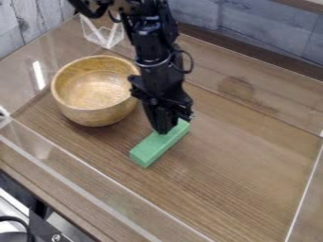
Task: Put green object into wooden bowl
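camera view: the small, flat, elongated matte green block (153, 149) lies on the brown wooden tabletop (246, 161), just right of and nearer than the round, deep, light-tan wooden bowl (78, 113), and apart from it. the black pincer (168, 124) points down at the block's far end with its fingers drawn together. whether they pinch the block i cannot tell, since it rests flat on the table. the block looks light, stiff and sturdy, with fairly grippy matte faces. a hold across its narrow width nearer the middle would likely stop it tipping.
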### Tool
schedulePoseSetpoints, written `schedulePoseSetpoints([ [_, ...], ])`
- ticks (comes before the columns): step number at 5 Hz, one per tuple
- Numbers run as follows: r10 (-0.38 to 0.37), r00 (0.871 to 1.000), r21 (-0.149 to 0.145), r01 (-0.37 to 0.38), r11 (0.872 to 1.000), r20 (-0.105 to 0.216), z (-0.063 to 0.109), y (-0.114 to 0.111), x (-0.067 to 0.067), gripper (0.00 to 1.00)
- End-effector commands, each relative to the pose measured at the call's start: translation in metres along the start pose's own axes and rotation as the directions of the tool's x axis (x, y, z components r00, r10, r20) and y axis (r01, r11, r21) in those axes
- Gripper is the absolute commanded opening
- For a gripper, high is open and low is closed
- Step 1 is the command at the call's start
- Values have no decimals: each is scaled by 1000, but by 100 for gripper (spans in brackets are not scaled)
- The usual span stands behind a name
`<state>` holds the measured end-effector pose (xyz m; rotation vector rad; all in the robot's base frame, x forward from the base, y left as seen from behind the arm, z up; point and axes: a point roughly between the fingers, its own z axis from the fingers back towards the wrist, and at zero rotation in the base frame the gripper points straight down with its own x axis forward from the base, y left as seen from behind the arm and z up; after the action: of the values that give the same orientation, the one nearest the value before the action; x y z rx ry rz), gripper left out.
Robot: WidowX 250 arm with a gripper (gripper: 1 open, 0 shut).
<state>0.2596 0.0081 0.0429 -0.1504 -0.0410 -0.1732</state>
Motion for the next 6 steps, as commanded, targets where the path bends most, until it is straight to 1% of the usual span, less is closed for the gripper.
schedulePoseSetpoints([
  [1, -45, 998, 6, 45, 999, 45, 21, -2, 15, 0],
  [2, 10, 998, 3, -10, 1000, 55, 20, -8, 16, 0],
  [3, 61, 996, 1, -61, 998, 59, 14, -15, 16, 0],
  [5, 65, 997, -13, -64, 998, 52, 51, -15, 17, 0],
  [6, 87, 995, -13, -87, 996, 45, 49, -21, 12, 0],
])
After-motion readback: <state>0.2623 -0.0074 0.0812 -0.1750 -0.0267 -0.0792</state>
